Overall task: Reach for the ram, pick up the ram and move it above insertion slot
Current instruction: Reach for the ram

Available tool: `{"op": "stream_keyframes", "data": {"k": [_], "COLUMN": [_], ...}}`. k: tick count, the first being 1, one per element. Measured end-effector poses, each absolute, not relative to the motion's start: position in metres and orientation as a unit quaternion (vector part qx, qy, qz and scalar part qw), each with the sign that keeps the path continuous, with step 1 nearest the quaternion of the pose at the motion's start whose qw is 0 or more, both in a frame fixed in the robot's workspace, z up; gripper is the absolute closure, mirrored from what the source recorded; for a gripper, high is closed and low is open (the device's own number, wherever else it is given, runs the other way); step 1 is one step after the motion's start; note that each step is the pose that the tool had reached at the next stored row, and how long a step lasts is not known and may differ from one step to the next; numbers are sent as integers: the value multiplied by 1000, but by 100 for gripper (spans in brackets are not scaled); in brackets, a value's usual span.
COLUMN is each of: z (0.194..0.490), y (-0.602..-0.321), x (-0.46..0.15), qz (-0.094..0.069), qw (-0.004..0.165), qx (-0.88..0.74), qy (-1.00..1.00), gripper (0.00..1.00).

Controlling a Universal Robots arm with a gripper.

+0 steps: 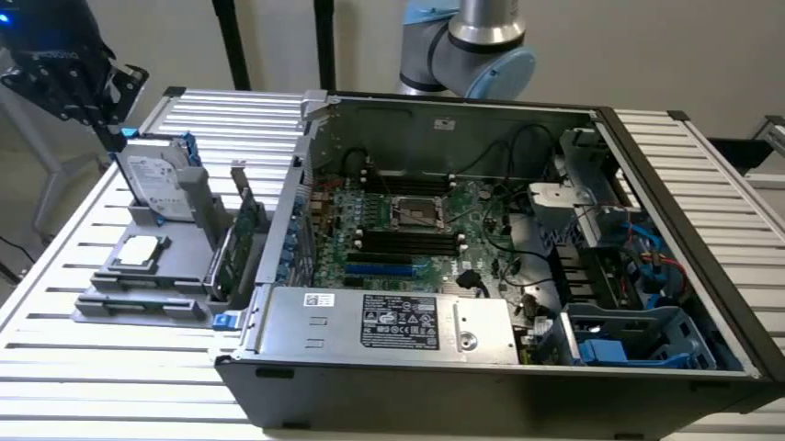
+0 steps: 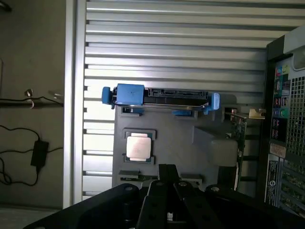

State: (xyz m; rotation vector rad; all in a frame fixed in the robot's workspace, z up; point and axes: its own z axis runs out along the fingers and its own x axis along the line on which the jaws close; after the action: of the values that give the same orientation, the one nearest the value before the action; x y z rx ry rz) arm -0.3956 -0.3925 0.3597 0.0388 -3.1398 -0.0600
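Observation:
My gripper (image 1: 114, 129) hangs at the exterior view's far left, above the front end of a grey parts holder (image 1: 184, 276), clear of everything. In the wrist view its black fingers (image 2: 167, 171) meet in one point, shut and empty, over the holder's end past the CPU (image 2: 139, 147). A narrow strip in the holder's front slot (image 1: 138, 297) could be the ram; its edge (image 2: 136, 175) is partly hidden behind the gripper, so I cannot be sure. The motherboard's dark memory slots (image 1: 405, 241) lie inside the open computer case (image 1: 491, 367).
The holder also carries a hard drive in a blue caddy (image 1: 160, 179), the CPU (image 1: 142, 250) and an upright green expansion card (image 1: 245, 234). The case wall (image 1: 289, 211) rises just beside the card. Cables (image 1: 521, 266) and drive cages crowd the case's right side. The slatted table (image 1: 110, 377) surrounds everything.

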Motion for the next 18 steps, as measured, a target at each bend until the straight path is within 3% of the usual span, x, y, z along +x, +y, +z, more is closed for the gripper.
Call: {"op": "stream_keyframes", "data": {"k": [4,18], "z": [359,354], "y": [-396,-459], "x": [-396,-396], "qz": [-19,-19], "qw": [0,1], "qx": [12,12], "qy": [-1000,-1000], "gripper": [89,89]}}
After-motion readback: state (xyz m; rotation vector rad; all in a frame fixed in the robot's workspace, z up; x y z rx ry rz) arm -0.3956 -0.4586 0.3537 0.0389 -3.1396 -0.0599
